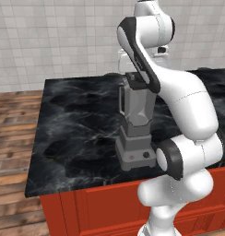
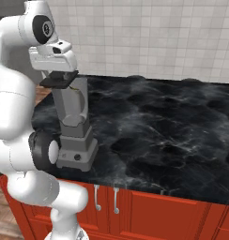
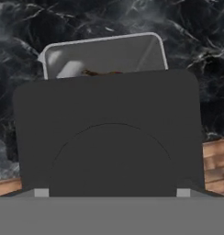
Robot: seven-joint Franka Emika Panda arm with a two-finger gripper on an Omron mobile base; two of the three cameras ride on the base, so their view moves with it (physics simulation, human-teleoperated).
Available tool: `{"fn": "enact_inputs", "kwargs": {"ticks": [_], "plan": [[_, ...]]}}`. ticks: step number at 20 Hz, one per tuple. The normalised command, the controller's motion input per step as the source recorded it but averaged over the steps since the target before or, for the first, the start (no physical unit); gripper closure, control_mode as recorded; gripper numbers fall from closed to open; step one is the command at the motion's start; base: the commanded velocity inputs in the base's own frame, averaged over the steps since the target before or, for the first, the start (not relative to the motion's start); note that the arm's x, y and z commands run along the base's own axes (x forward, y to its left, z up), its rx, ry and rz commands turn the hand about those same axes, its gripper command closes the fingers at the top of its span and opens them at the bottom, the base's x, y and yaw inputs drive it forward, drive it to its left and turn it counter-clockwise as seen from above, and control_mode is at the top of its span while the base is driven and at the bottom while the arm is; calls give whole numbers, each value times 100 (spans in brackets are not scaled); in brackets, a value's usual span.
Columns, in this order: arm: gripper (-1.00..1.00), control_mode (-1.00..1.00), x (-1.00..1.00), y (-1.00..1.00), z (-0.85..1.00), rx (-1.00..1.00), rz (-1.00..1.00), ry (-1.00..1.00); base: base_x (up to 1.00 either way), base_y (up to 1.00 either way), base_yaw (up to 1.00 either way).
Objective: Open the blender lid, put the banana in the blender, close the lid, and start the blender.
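Black and flat, the blender lid [image 3: 109,133] hangs just above the open mouth of the blender [image 1: 136,124], carried under the gripper [image 2: 57,75] and sitting a little off to one side of the rim, so that part of the jar's opening is uncovered when you look down from the hand. Through that gap, a sliver of the banana [image 3: 102,72] shows down inside the grey jar, orange-brown against the pale wall, so the fruit looks to be already in. From the right side, the lid reads as a thin dark slab right at the top of the jar, tucked beneath the white hand; whether it touches the rim yet I cannot tell. The fingers are hidden by the lid, but with it hanging under the hand they must be pinching it. So the step in hand, as I judge it, is closing the lid. The next move calls for sliding the lid across until its edges line up with the square rim, then lowering it flat and letting go. After that comes the red button [image 1: 130,158] on the stepped base, which stands on the black marble counter [image 1: 77,133] above red cabinets [image 2: 149,211], with a tiled wall [image 2: 158,37] behind.
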Motion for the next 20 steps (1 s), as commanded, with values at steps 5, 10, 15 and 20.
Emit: {"fn": "enact_inputs", "kwargs": {"ticks": [5, 10, 15, 20], "plan": [[100, -100, 39, 0, -4, 1, 4, 12, 0, 0, 0], [100, -100, 38, 0, -19, 0, 2, 8, 0, 0, 0], [100, -100, 26, -4, -15, 2, 0, 0, 0, 0, 0], [100, -100, 31, -9, -6, 4, 0, 0, 0, 0, 0]]}}
